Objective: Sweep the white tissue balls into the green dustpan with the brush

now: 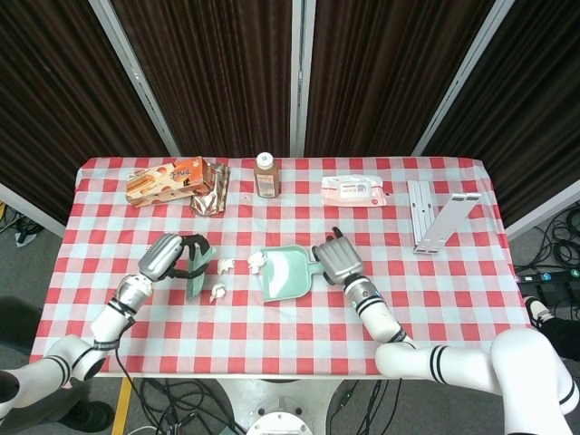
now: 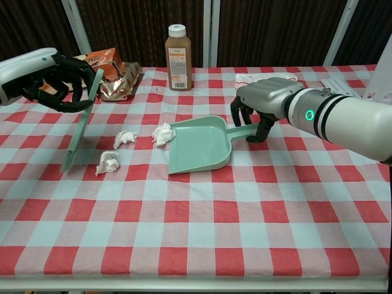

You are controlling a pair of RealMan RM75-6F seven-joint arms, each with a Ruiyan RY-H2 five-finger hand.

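Note:
My left hand (image 2: 52, 79) (image 1: 172, 255) grips the green brush (image 2: 78, 124) (image 1: 198, 274), which hangs bristles down just left of the tissue balls. Three white tissue balls lie on the checked cloth: one (image 2: 108, 163) (image 1: 217, 292) nearest the brush, one (image 2: 124, 138) (image 1: 226, 265) further back, one (image 2: 162, 133) (image 1: 256, 261) touching the dustpan's mouth. The green dustpan (image 2: 199, 145) (image 1: 285, 273) lies flat, mouth facing left. My right hand (image 2: 260, 105) (image 1: 332, 259) holds its handle.
At the back stand a brown bottle (image 2: 178, 49), a crumpled foil bag (image 2: 116, 76), an orange box (image 1: 164, 178) and a wipes pack (image 1: 353, 190). A white-and-grey stand (image 1: 439, 216) lies at the far right.

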